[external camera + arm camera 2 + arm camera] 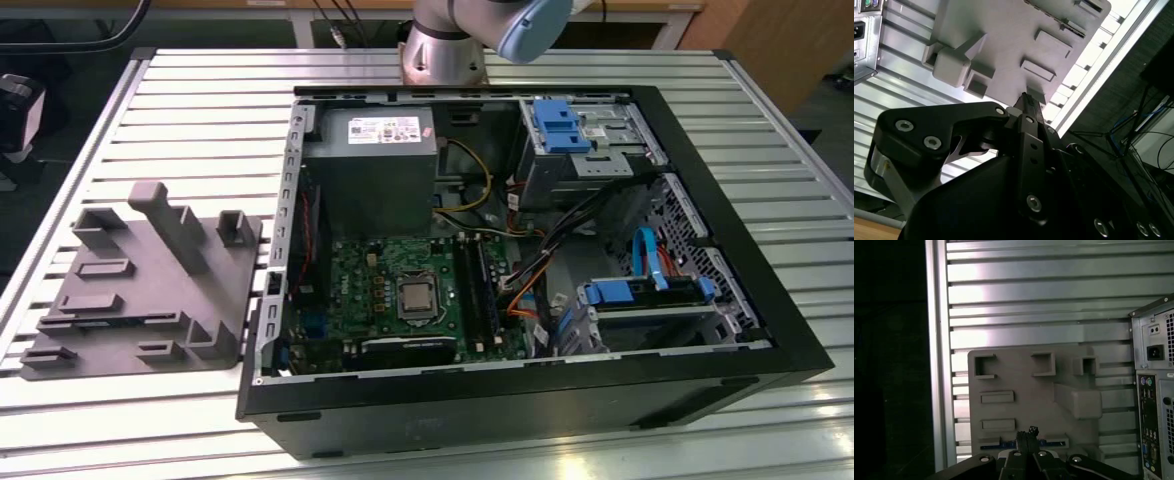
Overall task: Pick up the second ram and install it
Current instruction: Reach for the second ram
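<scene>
Barely begun: second ram point(999, 445) parked in grey holder point(1024, 375), gripper point(1027, 434) empty

In the first wrist view the second ram reads as a thin blue strip lying in a long slot near one edge of the grey holder. It is not picked up and not installed. The gripper lines up over the middle of that strip, its fingers pinched together with nothing between them. A lot of the holder shows around the fingertips, so I judge the gripper hangs well above it, with no contact. Both the pick and the seating are left to do.

The holder lies flat on the slatted metal counter point(1029, 290), just beside the computer case point(1154, 390).

What each view adds:
- **Exterior view:** The holder point(134, 290) is on the exterior view's left and the case point(747, 330) lies open in the middle. Inside is the green motherboard point(374, 280), with black memory slots point(477, 290) beside the processor socket. I can't tell whether any slot is already filled. The arm point(447, 45) rises from the far side of the counter point(200, 110).
- **First wrist view:** This is where the blue strip shows, along with the case's rear panel and its sockets.
- **Second wrist view:** The gripper point(1026, 100) is seen from the side, black linkage and all, with tips closed. The tips cross a slot of the holder point(1004, 30). Past the counter edge are loose cables point(1134, 135) on a dark background.
</scene>
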### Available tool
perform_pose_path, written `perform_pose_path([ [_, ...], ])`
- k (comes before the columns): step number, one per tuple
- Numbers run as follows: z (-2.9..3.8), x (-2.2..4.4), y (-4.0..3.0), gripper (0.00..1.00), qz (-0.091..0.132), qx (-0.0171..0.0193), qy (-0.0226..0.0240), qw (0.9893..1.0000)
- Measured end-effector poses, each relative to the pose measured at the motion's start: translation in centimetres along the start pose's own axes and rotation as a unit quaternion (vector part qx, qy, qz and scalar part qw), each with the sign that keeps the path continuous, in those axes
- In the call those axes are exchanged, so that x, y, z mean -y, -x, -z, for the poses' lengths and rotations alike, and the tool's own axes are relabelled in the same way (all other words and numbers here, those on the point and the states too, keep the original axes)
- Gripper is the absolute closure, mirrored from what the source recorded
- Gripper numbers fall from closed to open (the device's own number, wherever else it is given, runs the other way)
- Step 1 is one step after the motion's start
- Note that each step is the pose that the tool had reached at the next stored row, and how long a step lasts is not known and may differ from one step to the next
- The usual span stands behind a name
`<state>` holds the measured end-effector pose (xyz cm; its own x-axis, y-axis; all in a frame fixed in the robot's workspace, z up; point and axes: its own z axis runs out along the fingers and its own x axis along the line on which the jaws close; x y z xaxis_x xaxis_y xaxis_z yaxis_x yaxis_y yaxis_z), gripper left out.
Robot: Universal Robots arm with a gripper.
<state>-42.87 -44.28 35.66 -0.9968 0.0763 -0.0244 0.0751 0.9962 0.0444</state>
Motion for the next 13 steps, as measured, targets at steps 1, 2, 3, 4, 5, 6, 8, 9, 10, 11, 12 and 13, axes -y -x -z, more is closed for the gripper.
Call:
perform_pose_path([
  [1,-0.02,0.05,-0.02,0.89,0.0,0.0,0.0,1.0],
  [2,-0.06,0.1,-0.04,0.89,0.0,0.0001,0.0,1.0],
  [3,-0.08,0.14,-0.06,0.89,0.0,0.0,0.0,1.0],
  [4,-0.1,0.18,-0.08,0.89,0.0,0.0,0.0,1.0],
  [5,-0.13,0.24,-0.1,0.89,0.0,0.0,0.0,1.0],
  [6,-0.16,0.29,-0.12,0.89,0.0,0.0001,0.0,1.0],
  [8,-0.2,0.37,-0.17,0.89,0.0,0.0,0.0,1.0],
  [9,-0.23,0.41,-0.19,0.89,0.0,0.0,0.0,1.0],
  [10,-0.26,0.45,-0.21,0.89,0.0,0.0001,0.0,1.0],
  [11,-0.28,0.5,-0.24,0.89,0.0,0.0,0.0,1.0],
  [12,-0.3,0.54,-0.26,0.89,0.0,0.0,0.0,1.0],
  [13,-0.32,0.58,-0.28,0.89,0.0,0.0,0.0,1.0],
])
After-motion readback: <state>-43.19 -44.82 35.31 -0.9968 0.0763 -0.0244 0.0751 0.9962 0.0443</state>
